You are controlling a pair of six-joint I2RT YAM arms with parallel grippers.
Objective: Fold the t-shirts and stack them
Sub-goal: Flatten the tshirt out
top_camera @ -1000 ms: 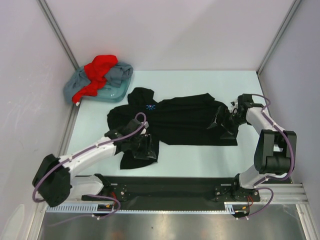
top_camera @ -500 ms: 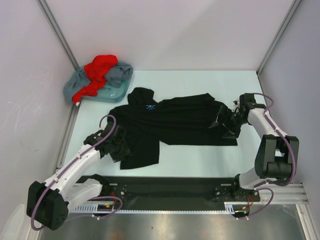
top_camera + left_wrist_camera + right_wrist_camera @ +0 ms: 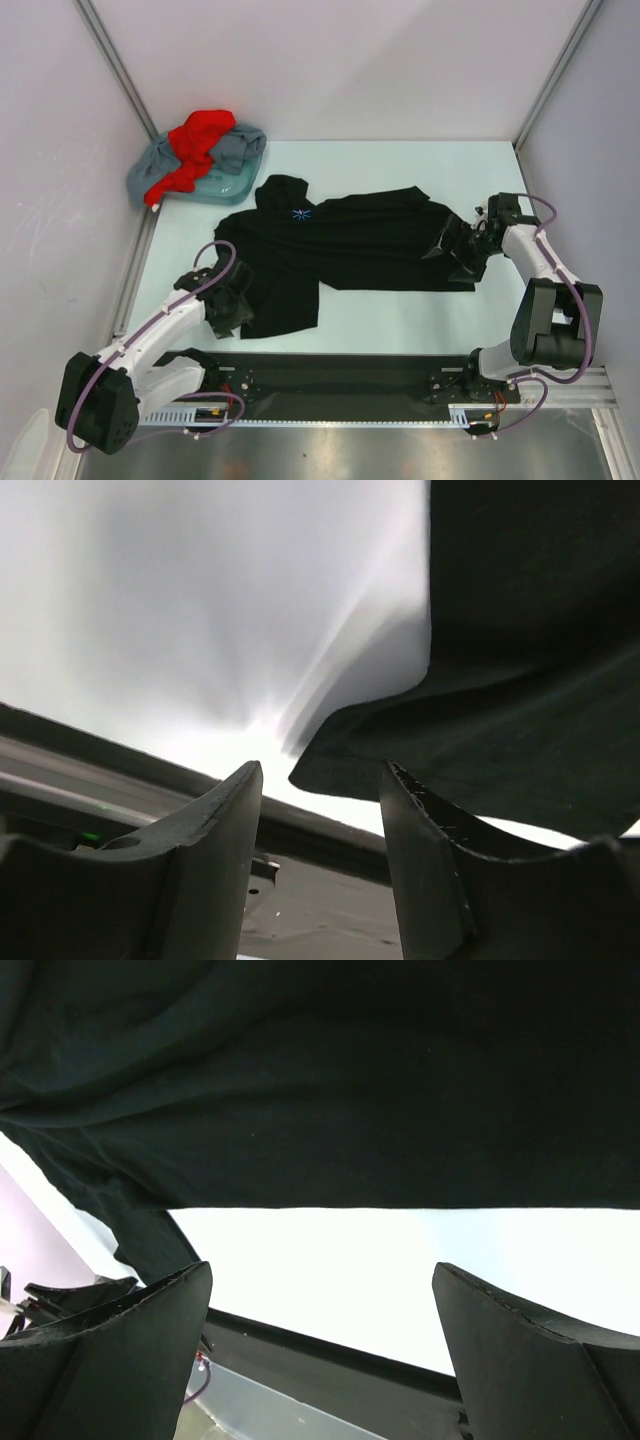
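Observation:
A black t-shirt with a small blue-white logo lies spread across the table. A red t-shirt sits on a grey-blue one in a heap at the back left. My left gripper is at the black shirt's near left corner. In the left wrist view that gripper is open, with the cloth corner just beyond the tips. My right gripper hovers at the shirt's right edge. It stands wide open over bare table, and the hem is ahead of it.
The pale table ends at a black base rail along the near edge, where both arms are mounted. Grey walls close in the left, back and right sides, with metal posts in the corners.
My left gripper has pulled back left and toward the near edge, off the shirt's lower flap to its corner, and its jaws have widened. The right gripper has shifted slightly right.

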